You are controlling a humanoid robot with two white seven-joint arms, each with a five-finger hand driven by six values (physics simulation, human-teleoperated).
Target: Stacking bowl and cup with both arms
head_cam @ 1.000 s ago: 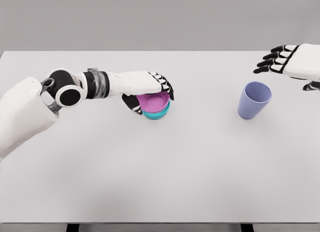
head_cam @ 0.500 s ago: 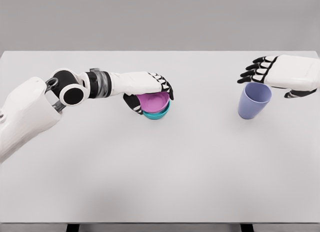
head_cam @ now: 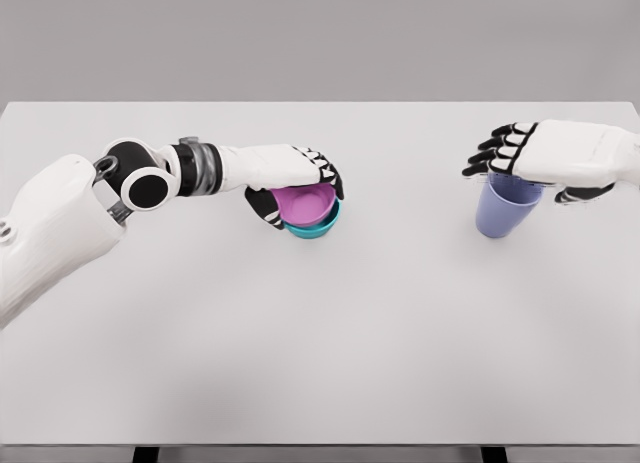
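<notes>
A pink bowl (head_cam: 306, 203) sits nested in a teal bowl (head_cam: 320, 226) left of the table's middle. My left hand (head_cam: 300, 188) is shut on the pink bowl, fingers over its far rim and thumb at its near left side. A lavender cup (head_cam: 503, 210) stands upright at the right. My right hand (head_cam: 520, 158) hovers just above the cup's rim, palm down, fingers spread toward the left and holding nothing; it hides the cup's far rim.
The white table (head_cam: 320, 333) stretches wide in front of both objects, its front edge near the bottom of the view. A plain grey wall lies behind.
My right hand has moved left and down from the far right edge to just above the cup. The left hand and the bowls have barely moved.
</notes>
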